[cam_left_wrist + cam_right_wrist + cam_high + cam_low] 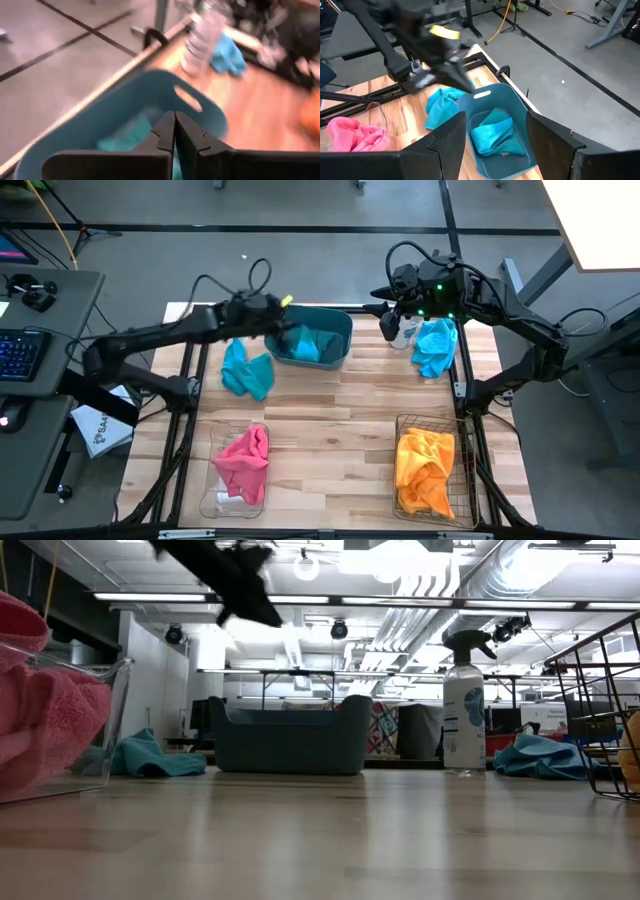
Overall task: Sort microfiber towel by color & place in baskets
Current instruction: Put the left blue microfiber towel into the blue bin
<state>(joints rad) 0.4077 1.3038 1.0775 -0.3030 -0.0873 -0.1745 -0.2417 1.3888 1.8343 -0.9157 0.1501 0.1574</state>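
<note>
Watching from your left side first, the pink microfiber towel (245, 460) already sits in the clear plastic rectangular bin (222, 502), so that colour needs nothing from you. A loose teal towel (247, 370) lies on the wooden table (330, 430), just beside the teal rounded-rectangle plastic tub (345, 340). The left gripper (174, 134) hangs over that tub's rim with its fingers pressed together and nothing between them; a folded teal towel (492, 132) rests inside the tub, below and ahead of it. You risk dragging the tub or catching its rim if you swing back towards the loose towel while riding too low, so stay high as you travel.

Further right, the right gripper (492, 142) hovers near the clear spray bottle (463, 705), fingers part open and empty. A light blue towel (436, 345) lies just beside that bottle, near the table's far right edge. Reaching for it carelessly could topple the bottle or push the towel off the edge. The orange towel (425, 465) is already in the bronze wire-mesh rectangular basket (408, 423).
</note>
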